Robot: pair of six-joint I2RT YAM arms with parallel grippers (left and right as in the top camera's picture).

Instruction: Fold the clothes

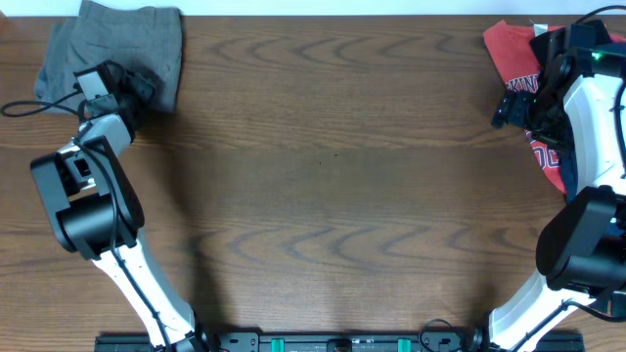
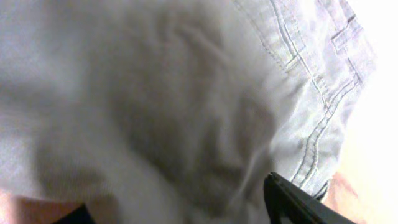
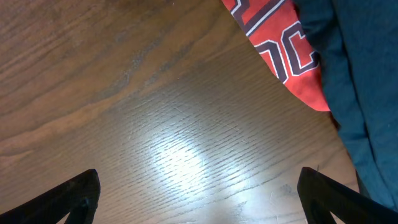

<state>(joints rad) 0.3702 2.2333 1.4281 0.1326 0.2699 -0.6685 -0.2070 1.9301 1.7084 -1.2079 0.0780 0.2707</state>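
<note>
The grey-taupe shorts (image 1: 117,44) lie folded at the far left corner of the table. My left gripper (image 1: 142,90) sits at their near right edge, open, with the cloth right under it. The left wrist view is filled with the shorts (image 2: 186,112), their stitched waistband at the upper right. The red printed T-shirt (image 1: 514,54) lies at the far right with a navy garment (image 3: 367,81) over it. My right gripper (image 1: 511,106) is open over bare wood just left of the T-shirt (image 3: 280,50).
The brown wooden table (image 1: 333,186) spreads between the two arms. A black cable (image 1: 24,108) runs off the left edge. The arm bases stand at the near left and near right.
</note>
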